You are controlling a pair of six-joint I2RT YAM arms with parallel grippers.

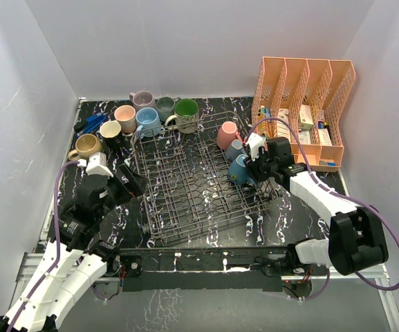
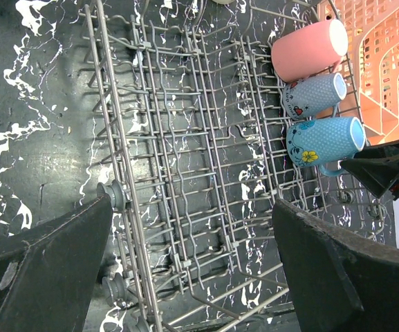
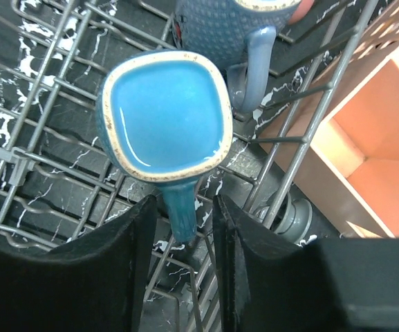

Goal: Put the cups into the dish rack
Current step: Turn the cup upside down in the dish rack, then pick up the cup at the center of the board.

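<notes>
The dish rack (image 1: 185,181) lies mid-table. Three cups rest on their sides along its right edge: pink (image 1: 227,135), grey-blue (image 1: 236,149) and teal (image 1: 239,168). My right gripper (image 1: 258,169) is at the teal mug (image 3: 166,114). Its fingers (image 3: 126,256) stand slightly apart on either side of the mug's handle (image 3: 182,211), with a gap on each side, so it is open. My left gripper (image 2: 192,256) hangs wide open and empty over the rack's near-left part (image 2: 185,138). Several more cups wait at the back left, among them tan (image 1: 87,146), peach (image 1: 125,117) and light blue (image 1: 148,122).
An orange mesh file organizer (image 1: 303,104) holding small boxes stands right behind the rack's right edge, close to my right gripper. A green-lined mug (image 1: 185,114) sits against the rack's far rim. Blue items (image 1: 92,124) lie at the far left.
</notes>
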